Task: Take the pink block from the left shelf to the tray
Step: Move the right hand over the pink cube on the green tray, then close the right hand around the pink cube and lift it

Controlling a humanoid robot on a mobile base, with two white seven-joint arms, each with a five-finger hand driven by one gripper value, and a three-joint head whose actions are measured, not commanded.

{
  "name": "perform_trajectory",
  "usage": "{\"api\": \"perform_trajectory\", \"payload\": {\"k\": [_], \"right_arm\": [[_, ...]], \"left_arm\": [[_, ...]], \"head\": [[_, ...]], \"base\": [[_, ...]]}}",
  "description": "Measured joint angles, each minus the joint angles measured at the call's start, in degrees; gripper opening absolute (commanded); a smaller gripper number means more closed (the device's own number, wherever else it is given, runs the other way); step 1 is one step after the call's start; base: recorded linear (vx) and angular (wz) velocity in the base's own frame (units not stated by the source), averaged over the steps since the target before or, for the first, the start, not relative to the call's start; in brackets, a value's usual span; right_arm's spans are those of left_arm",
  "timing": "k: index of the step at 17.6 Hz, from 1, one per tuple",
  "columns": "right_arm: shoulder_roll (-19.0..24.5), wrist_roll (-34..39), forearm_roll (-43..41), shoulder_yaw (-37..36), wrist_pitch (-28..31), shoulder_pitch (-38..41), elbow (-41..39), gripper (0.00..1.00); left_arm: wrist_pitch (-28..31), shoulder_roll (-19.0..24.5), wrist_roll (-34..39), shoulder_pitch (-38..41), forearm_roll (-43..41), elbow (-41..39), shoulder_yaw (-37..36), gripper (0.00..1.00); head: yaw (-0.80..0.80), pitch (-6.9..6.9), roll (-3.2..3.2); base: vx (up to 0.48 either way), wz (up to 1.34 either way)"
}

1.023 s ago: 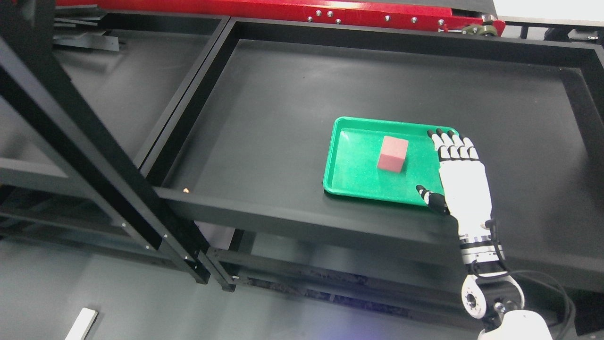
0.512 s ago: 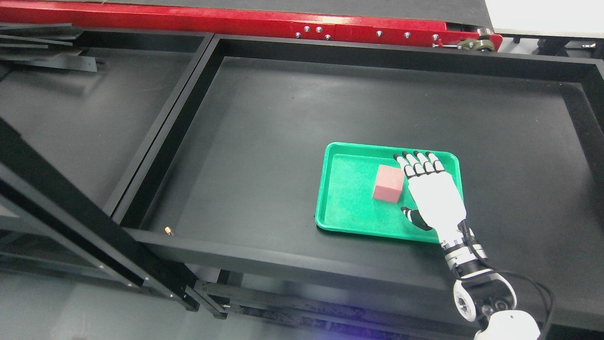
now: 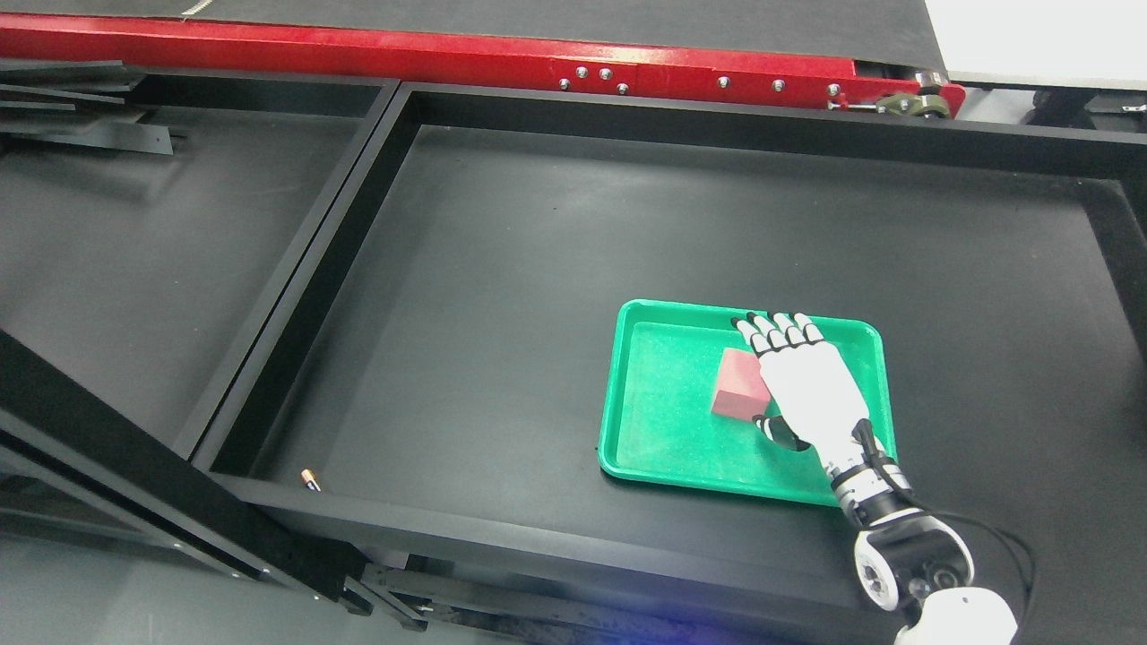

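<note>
A pink block point(image 3: 737, 383) rests inside the green tray point(image 3: 659, 421) on the black shelf surface. My right hand point(image 3: 778, 376), white with black fingertips, hovers over the tray with its fingers spread flat and open. The hand overlaps the block's right side and hides part of it. Its thumb point(image 3: 772, 429) points left just below the block. I cannot tell if the hand touches the block. The left arm does not show.
The tray lies in a large black shelf bin point(image 3: 538, 233) with raised edges. A second bin point(image 3: 134, 242) lies to the left. A red rail point(image 3: 448, 58) runs along the back. A small battery-like object point(image 3: 311, 479) sits at the bin's front left corner.
The whole picture has shifted, so the camera moved. My right hand has moved left over the tray, from its right rim to overlapping the pink block. The block stays in the tray.
</note>
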Motion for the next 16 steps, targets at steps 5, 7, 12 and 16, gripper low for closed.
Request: {"api": "perform_trajectory", "payload": {"k": [5, 7, 12, 16], "right_arm": [[0.09, 2.91, -1.95, 0.12, -0.11, -1.58, 0.98, 0.99], [0.1, 3.71, -2.28, 0.18, -0.16, -1.94, 1.42, 0.99], [0.1, 7.13, -2.78, 0.25, -0.28, -2.47, 2.66, 0.99], [0.05, 9.16, -2.94, 0.3, -0.32, -2.64, 3.56, 0.99]], "left_arm": [[0.0, 0.0, 0.0, -0.01, 0.0, 0.0, 0.0, 1.0], [0.0, 0.0, 0.0, 0.0, 0.0, 0.0, 0.0, 1.0], [0.0, 0.0, 0.0, 0.0, 0.0, 0.0, 0.0, 1.0], [0.0, 0.0, 0.0, 0.0, 0.0, 0.0, 0.0, 1.0]], "head": [[0.0, 0.0, 0.0], [0.0, 0.0, 0.0], [0.0, 0.0, 0.0], [0.0, 0.0, 0.0]], "base": [[0.039, 0.04], [0.033, 0.02], [0.015, 0.0], [0.0, 0.0]]}}
